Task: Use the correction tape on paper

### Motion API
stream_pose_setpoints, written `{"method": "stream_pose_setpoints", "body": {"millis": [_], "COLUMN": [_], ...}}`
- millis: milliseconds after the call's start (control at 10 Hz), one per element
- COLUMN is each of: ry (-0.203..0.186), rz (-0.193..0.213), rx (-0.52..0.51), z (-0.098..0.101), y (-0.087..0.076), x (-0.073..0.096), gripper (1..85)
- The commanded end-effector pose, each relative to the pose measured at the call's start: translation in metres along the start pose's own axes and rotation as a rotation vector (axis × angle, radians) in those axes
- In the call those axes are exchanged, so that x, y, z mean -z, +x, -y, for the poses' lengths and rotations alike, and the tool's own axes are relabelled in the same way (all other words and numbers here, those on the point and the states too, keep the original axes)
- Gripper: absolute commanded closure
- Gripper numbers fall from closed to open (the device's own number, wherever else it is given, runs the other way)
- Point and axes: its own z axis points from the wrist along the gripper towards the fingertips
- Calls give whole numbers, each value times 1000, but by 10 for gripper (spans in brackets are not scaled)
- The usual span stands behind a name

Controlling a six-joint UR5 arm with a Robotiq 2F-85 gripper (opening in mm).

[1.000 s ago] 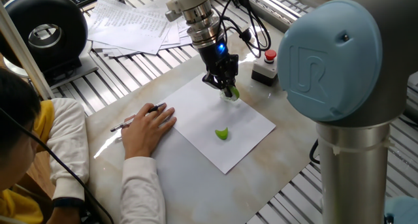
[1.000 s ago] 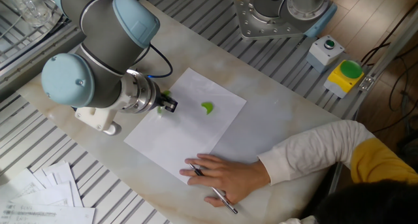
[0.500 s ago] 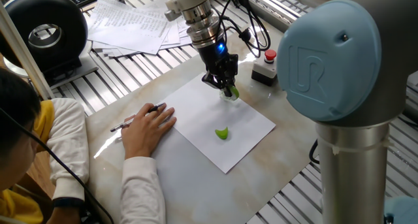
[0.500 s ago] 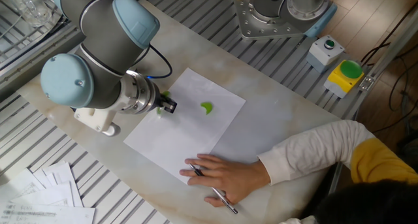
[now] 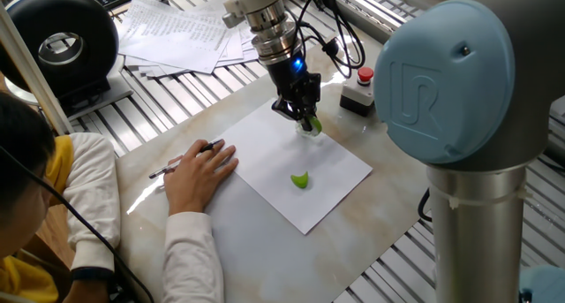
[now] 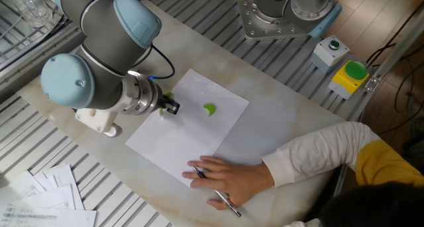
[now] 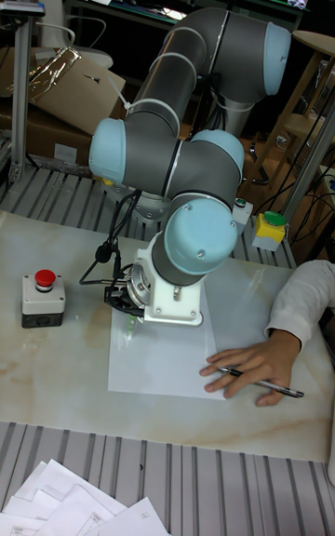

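The black two-finger gripper point(image 5: 305, 117) is closed on a small green correction tape dispenser point(image 5: 313, 124), pressing it down at the far edge of the blank white rectangular paper sheet point(image 5: 274, 170) on the marble-patterned table point(image 5: 388, 206). A green crescent-shaped piece point(image 5: 301, 180) lies near the sheet's middle. A person's hand point(image 5: 199, 172), with a pen point(image 5: 181, 162) under it, rests on the sheet's near-left corner.

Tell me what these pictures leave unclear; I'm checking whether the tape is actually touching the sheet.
- Tape tip against the paper: hidden by the gripper in one fixed view.
- Green tool in the other fixed view: mostly behind the wrist.
- Tall view: arm covers the sheet's far part and the loose green piece.
- Any tape mark: too faint to see.
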Motion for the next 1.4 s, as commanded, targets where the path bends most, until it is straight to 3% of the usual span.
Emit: {"method": "stream_pose_setpoints", "body": {"millis": [0,400,1300], "ry": [-10,-10,-22], "rz": [-4,27,59], "rx": [-1,10,3], "z": [0,-2,-3], "y": [6,-10,-25], "x": [1,7,6], "gripper": [847,847,847]}}
